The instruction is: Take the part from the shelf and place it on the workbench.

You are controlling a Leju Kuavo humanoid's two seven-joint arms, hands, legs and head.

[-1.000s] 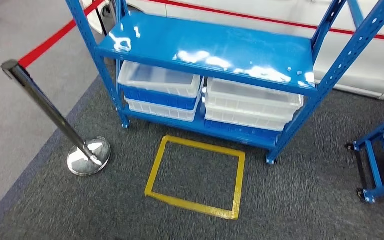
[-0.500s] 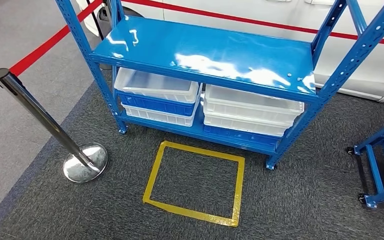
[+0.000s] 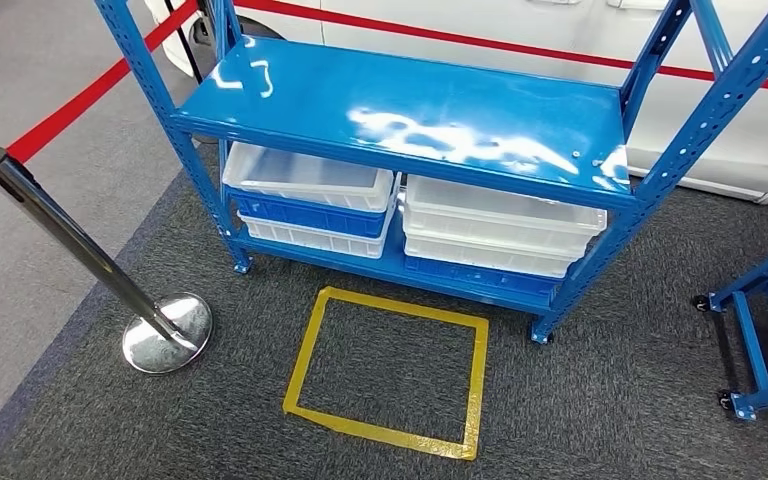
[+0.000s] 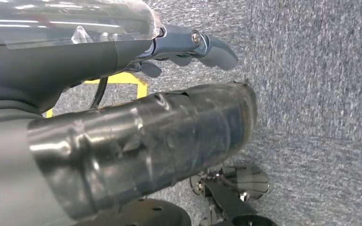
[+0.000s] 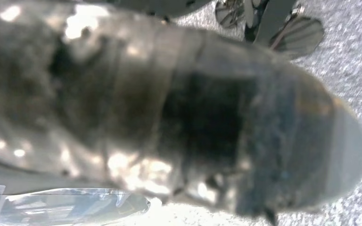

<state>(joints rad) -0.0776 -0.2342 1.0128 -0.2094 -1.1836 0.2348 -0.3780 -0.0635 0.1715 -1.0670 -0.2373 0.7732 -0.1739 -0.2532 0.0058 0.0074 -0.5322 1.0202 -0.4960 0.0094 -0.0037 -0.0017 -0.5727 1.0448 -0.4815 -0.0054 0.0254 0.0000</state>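
Two tiers make up the blue shelf [image 3: 400, 110]; square up on the yellow floor frame [image 3: 388, 370] before reaching. The part presumably lies in the white bins [image 3: 505, 215], unseen. Left robot hand [image 4: 188, 47] holds nothing; right robot hand [image 5: 226, 132] blurred, state unclear.

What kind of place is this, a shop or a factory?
Probably a cordoned demonstration or workshop area: a blue metal shelf with stacked plastic bins, a yellow taped square on grey carpet, and a chrome barrier post carrying red tape.

Glossy blue metal shelf [image 3: 400, 110], translucent plastic bins [image 3: 305, 178], rough grey carpet [image 3: 610, 400], polished chrome post [image 3: 70, 240].
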